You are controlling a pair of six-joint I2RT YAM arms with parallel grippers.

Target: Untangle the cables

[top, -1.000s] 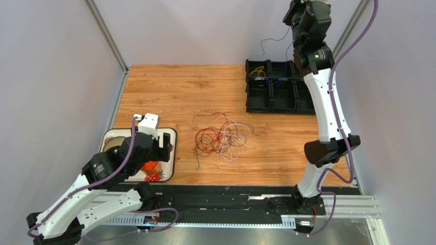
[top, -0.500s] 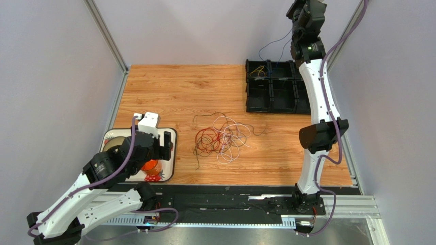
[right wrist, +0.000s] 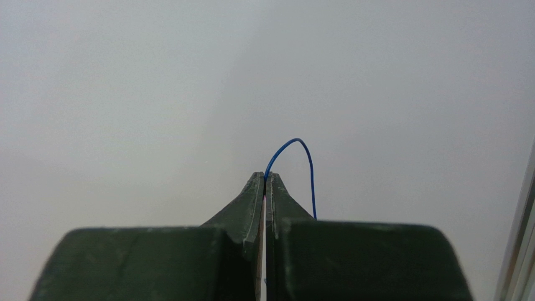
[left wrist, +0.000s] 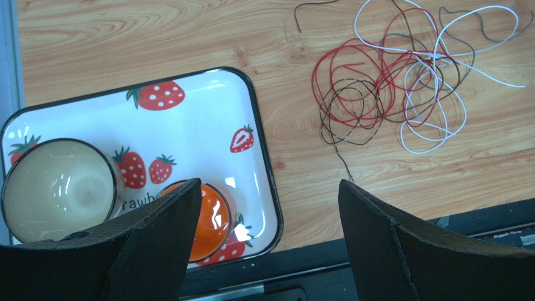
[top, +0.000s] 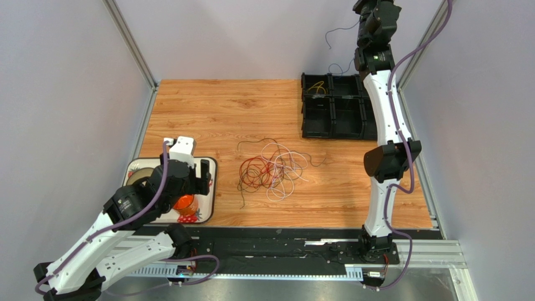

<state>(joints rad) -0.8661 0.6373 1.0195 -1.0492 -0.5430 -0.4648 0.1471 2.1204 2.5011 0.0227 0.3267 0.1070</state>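
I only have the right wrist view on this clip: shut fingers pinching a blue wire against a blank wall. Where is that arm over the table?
Observer: The right end effector is raised high above the black compartment tray at the far right of the table.
Operator: Is the tangle hanging from it?
Observer: No. The tangled cables lie mid-table; only the blue wire is gripped.
Operator: Left arm?
Observer: Left end effector open, over a strawberry tray holding a cream bowl and orange cup.

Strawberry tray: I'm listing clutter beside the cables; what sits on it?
A cream bowl and an orange cup stand on the tray. The left gripper hides its near edge and part of both.
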